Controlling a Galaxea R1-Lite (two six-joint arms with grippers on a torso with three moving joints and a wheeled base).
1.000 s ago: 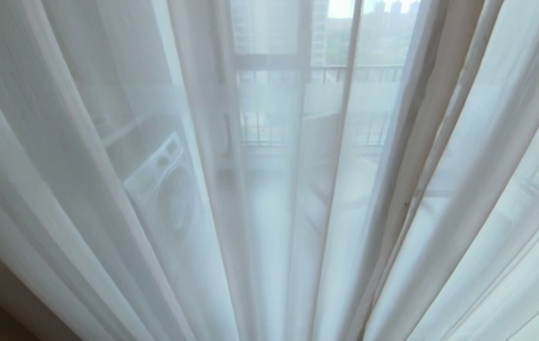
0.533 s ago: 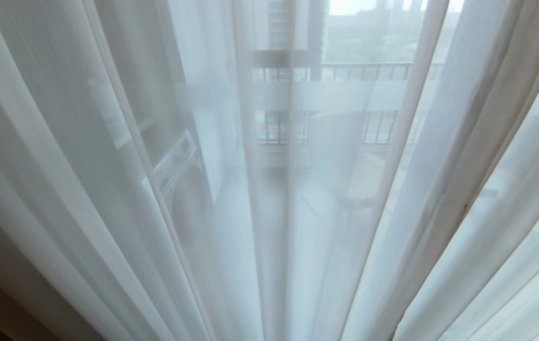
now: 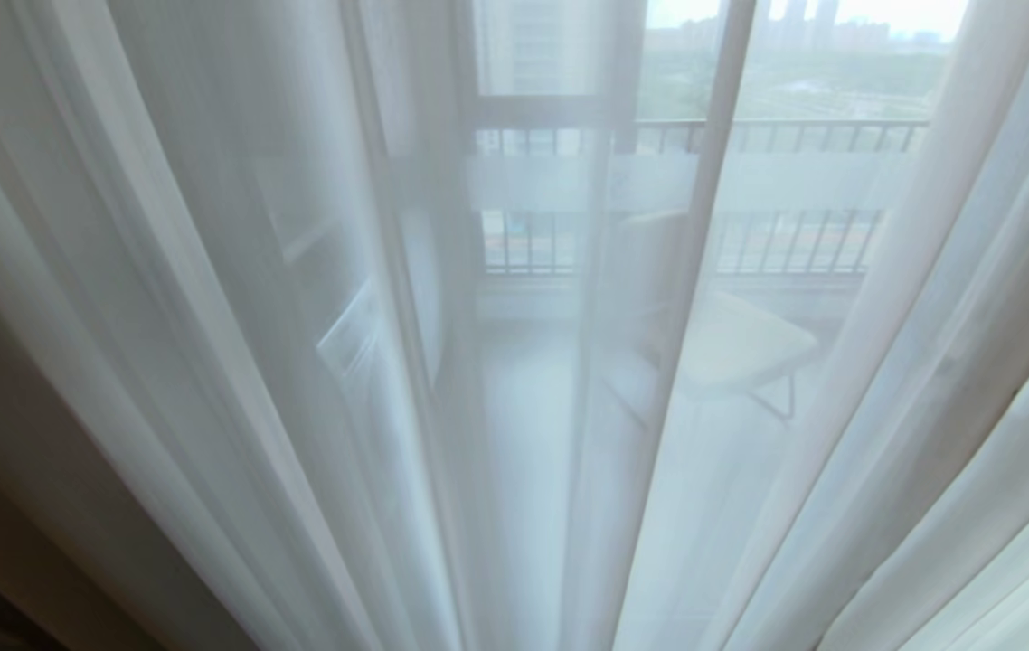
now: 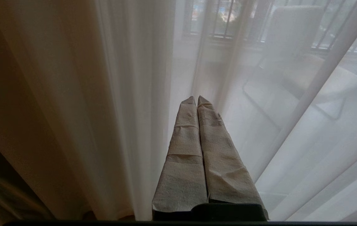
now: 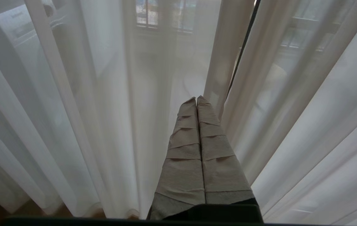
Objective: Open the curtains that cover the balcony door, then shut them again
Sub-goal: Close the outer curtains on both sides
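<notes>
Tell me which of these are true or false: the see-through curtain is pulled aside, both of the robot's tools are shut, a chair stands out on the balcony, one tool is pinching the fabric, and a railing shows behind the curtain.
1. The sheer curtain is pulled aside. False: it hangs across the whole view, covering the balcony door.
2. Both tools are shut. True: the left tool and right tool each have their fingers pressed together.
3. A chair stands on the balcony. True, seen dimly through the fabric.
4. One tool pinches the fabric. False: neither holds anything.
5. A railing shows behind the curtain. True.
</notes>
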